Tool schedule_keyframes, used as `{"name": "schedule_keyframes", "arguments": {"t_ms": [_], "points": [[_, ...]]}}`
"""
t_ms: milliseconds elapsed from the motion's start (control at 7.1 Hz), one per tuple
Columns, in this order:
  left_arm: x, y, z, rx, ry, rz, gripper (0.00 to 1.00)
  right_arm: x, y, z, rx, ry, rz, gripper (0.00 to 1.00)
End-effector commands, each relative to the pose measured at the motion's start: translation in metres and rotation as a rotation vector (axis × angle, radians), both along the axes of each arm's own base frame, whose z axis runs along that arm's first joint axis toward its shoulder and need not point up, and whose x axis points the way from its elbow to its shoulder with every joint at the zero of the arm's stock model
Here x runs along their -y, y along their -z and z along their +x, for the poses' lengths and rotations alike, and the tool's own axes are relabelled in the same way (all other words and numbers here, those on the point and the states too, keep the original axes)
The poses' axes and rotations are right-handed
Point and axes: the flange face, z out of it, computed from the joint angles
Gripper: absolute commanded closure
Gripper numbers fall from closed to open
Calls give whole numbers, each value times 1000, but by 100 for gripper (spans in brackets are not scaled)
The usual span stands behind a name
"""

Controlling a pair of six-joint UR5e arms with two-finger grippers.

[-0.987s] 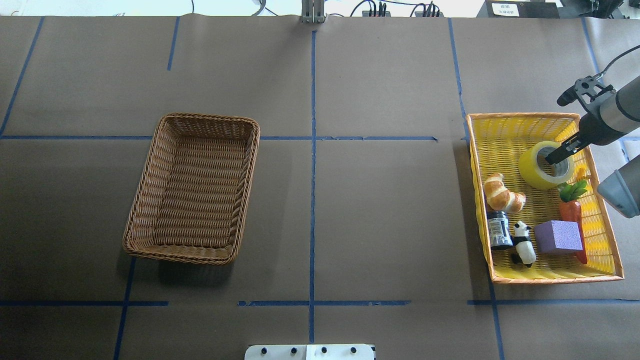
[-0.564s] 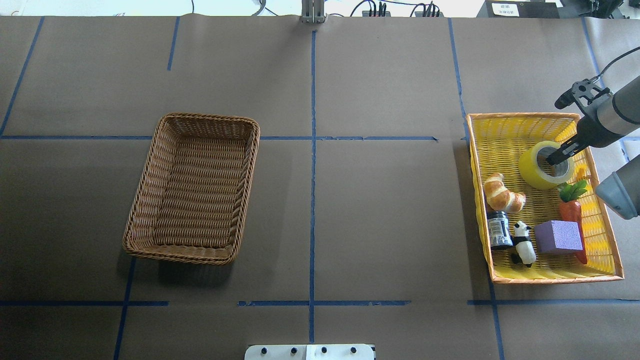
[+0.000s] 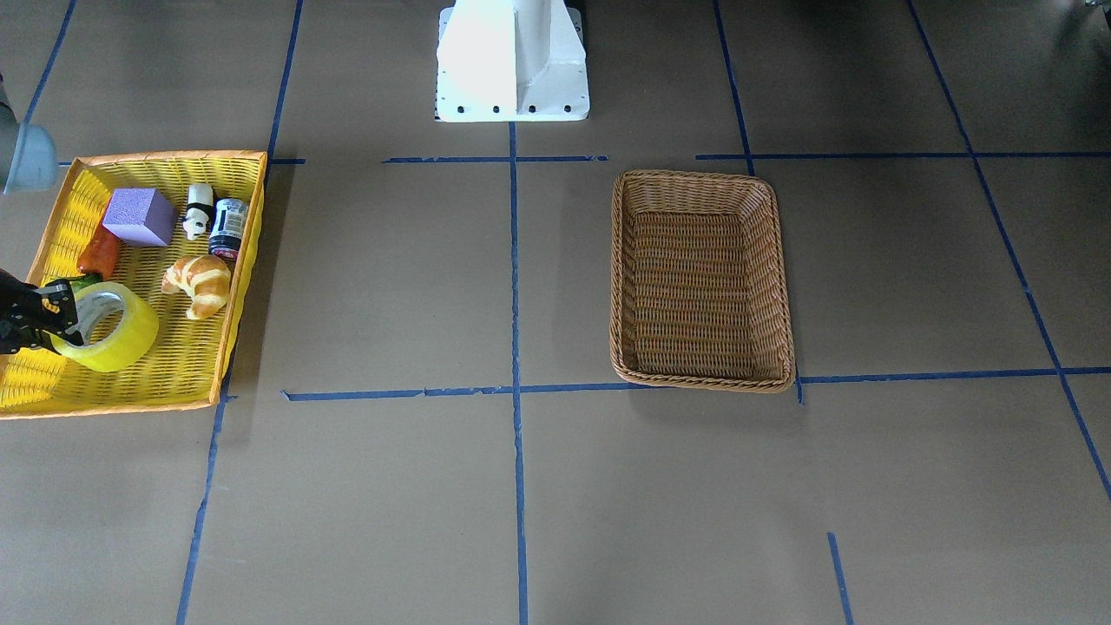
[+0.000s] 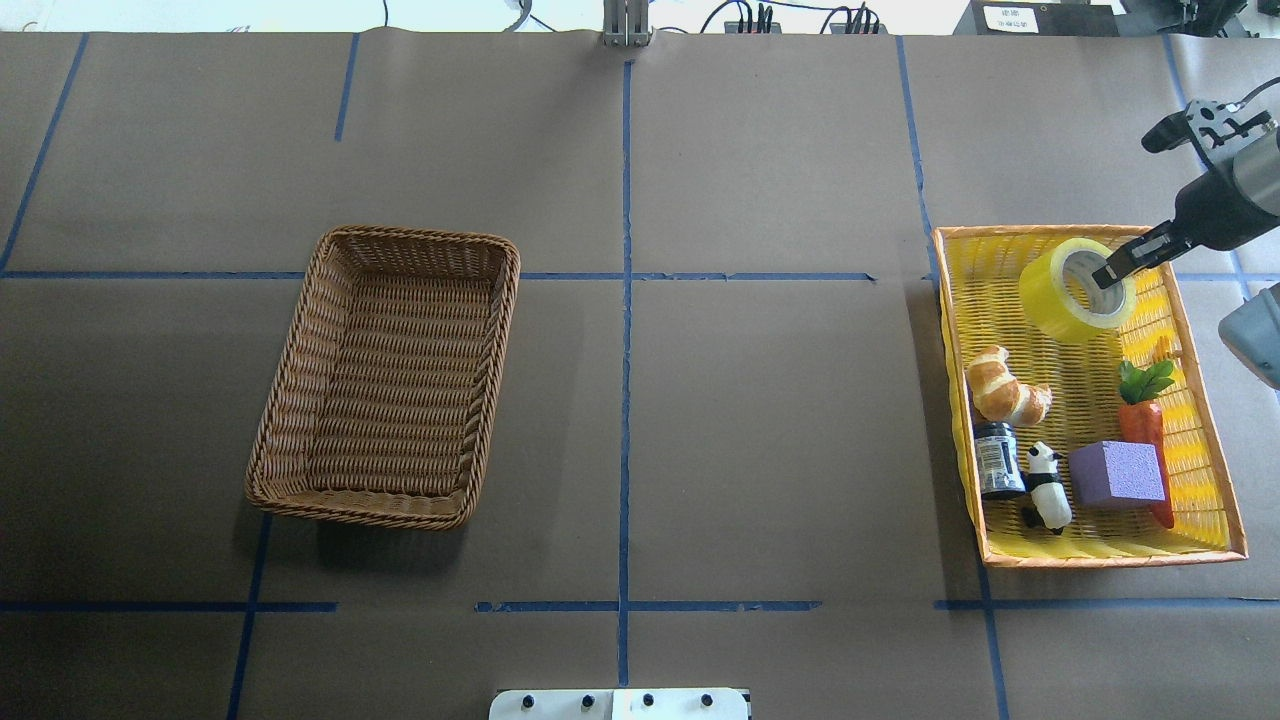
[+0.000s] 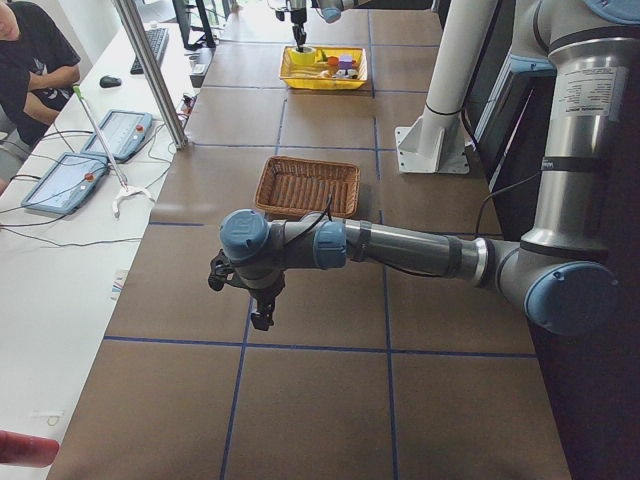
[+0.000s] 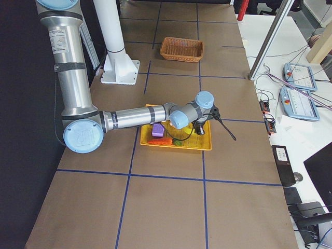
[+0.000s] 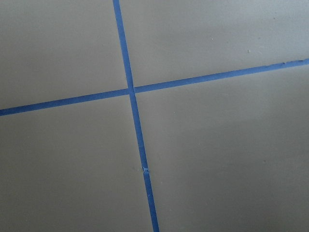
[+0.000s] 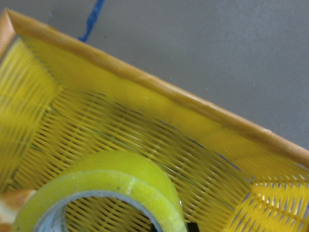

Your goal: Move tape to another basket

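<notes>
Pinching the wall of the tape (image 4: 1062,300), the right gripper (image 4: 1108,272) holds it tilted over the far end of the yellow tray (image 4: 990,232), seemingly clear of the floor. The basket (image 4: 295,385) sits well apart. The left gripper (image 5: 260,318) hovers over the table (image 5: 320,400); whether its jaws are parted cannot be told.

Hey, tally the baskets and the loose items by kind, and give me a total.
Baskets: 2, wicker basket and yellow tray
Toy foods: 2, croissant and carrot
tape: 1
panda: 1
purple block: 1
dark jar: 1
Total: 8
</notes>
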Motion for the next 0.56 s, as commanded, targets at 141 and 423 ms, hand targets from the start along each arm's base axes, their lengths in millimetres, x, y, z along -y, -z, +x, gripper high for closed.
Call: {"name": "schedule_keyframes", "arguments": {"t_ms": [141,423], "points": [[14,83,18,-191,96,-9,0,-35,120,-26,204,-198,-306,100],[18,151,57,-337,117,-81,0,-62,172,-71,300,-197,-423,100]]}}
